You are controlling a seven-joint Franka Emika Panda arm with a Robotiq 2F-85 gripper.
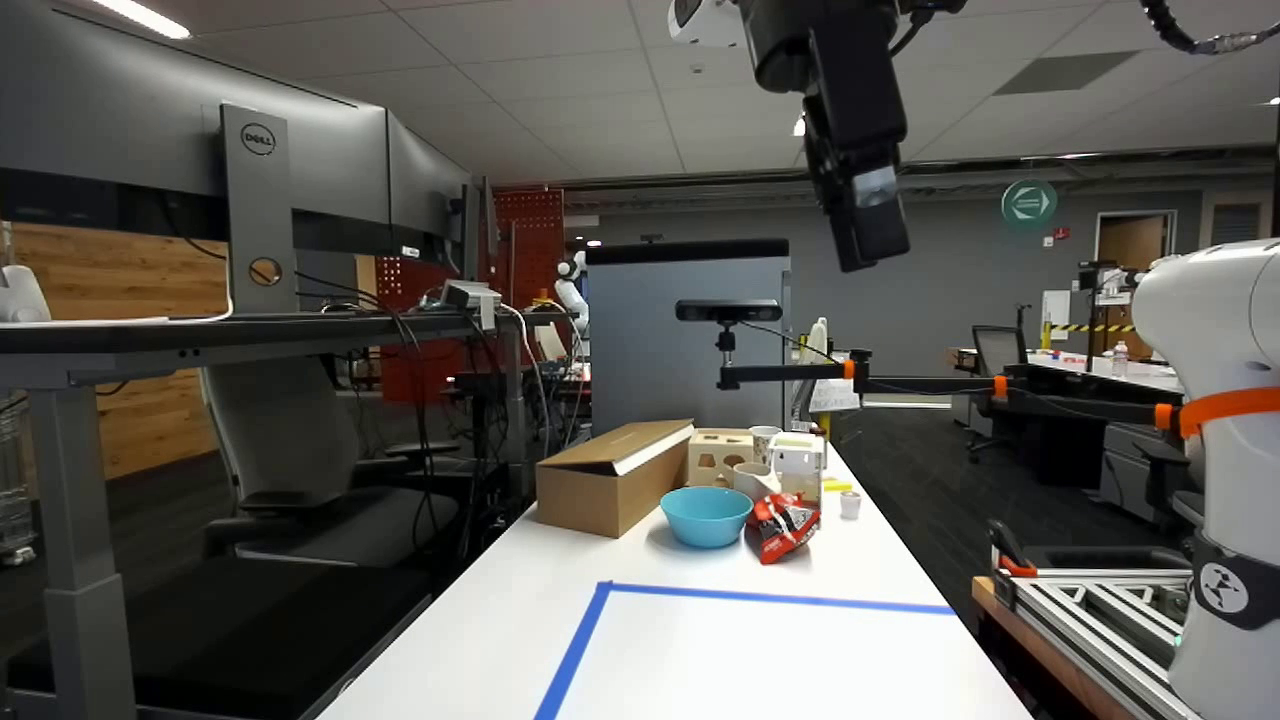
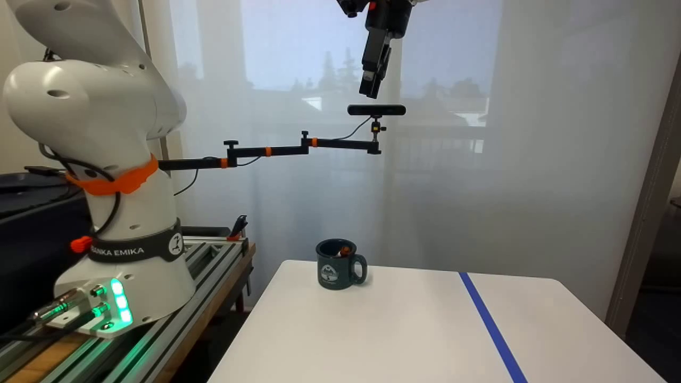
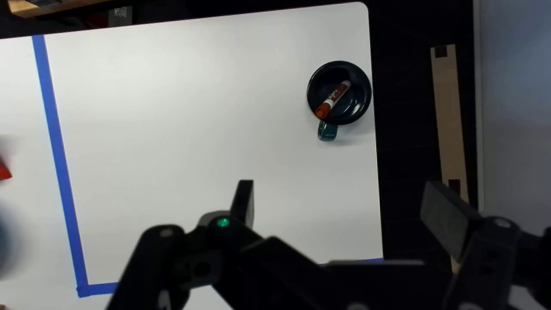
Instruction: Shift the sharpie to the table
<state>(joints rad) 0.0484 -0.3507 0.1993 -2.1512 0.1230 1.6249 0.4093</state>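
The sharpie (image 3: 332,100), orange-brown with a white band, lies slanted inside a dark green mug (image 3: 328,131) in the wrist view. In an exterior view only its orange end (image 2: 345,251) shows above the rim of the upright mug (image 2: 331,275). The mug stands on the white table (image 3: 193,129) near its end edge; the table also shows in both exterior views (image 1: 800,660) (image 2: 383,324). My gripper (image 3: 337,186) is open and empty, its fingers wide apart. It hangs high above the table in both exterior views (image 1: 872,240) (image 2: 369,88), well apart from the mug.
A blue tape outline (image 3: 58,150) marks the table. A cardboard box (image 1: 600,490), a blue bowl (image 1: 706,518), a red bag (image 1: 785,525) and several cups stand at the far end. A black camera on a boom (image 2: 266,151) reaches over the table's side.
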